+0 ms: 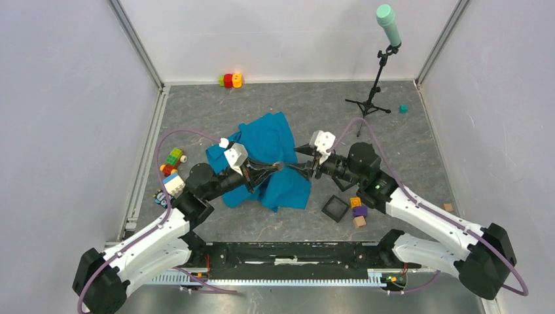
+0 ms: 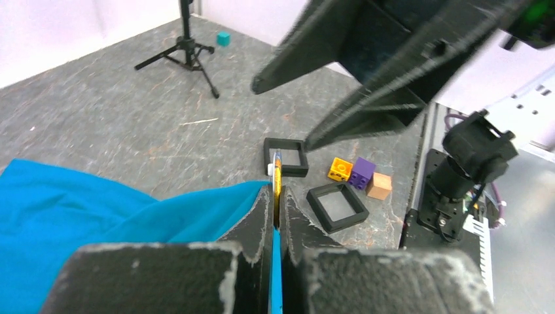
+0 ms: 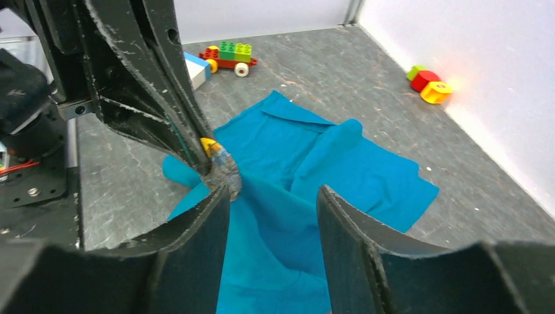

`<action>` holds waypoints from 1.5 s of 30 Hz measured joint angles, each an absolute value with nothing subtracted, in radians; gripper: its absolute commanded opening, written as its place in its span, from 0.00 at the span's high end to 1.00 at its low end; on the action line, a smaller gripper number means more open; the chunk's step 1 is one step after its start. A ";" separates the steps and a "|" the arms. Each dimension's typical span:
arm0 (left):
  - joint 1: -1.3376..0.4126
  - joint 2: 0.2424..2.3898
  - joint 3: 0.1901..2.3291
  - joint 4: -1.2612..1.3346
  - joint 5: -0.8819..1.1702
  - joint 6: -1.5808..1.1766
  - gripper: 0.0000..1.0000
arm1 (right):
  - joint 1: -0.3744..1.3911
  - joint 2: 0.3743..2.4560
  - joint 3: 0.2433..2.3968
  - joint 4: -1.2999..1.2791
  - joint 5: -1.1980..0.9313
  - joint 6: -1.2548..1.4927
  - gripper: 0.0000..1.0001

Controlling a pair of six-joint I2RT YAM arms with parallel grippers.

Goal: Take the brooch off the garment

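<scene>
The blue garment (image 1: 271,163) lies rumpled in the middle of the floor. My left gripper (image 1: 280,166) is shut on the brooch; in the left wrist view (image 2: 275,191) its yellow edge shows between the closed jaws. The brooch (image 3: 227,171), a small greyish round piece with a yellow bit beside it, sits right at the left fingertips; the left wrist view shows it edge-on (image 2: 277,171). My right gripper (image 3: 271,203) is open, facing the left one, with its left finger (image 3: 196,229) right beside the brooch and nothing between its jaws.
Two black square frames (image 2: 337,206) (image 2: 286,157) and yellow, purple and tan blocks (image 1: 357,211) lie right of the garment. Toy blocks (image 1: 171,171) sit at the left, red and yellow ones (image 1: 230,80) by the back wall. A microphone stand (image 1: 376,78) and teal cube (image 1: 404,108) are back right.
</scene>
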State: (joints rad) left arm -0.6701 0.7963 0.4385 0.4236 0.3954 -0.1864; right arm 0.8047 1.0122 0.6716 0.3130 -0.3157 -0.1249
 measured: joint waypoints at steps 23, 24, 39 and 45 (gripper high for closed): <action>-0.670 0.813 0.416 0.577 0.552 -0.173 0.98 | 0.620 1.043 0.753 0.185 -0.708 -0.104 0.45; -0.670 0.812 0.416 0.577 0.551 -0.172 0.98 | 0.618 1.031 0.753 0.177 -0.708 -0.116 0.46; -0.670 0.825 0.416 0.579 0.560 -0.170 0.98 | 0.618 1.084 0.776 0.118 -0.868 -0.146 0.58; -0.670 0.848 0.418 0.577 0.569 -0.170 0.98 | 0.622 1.115 0.800 0.139 -0.905 -0.119 0.70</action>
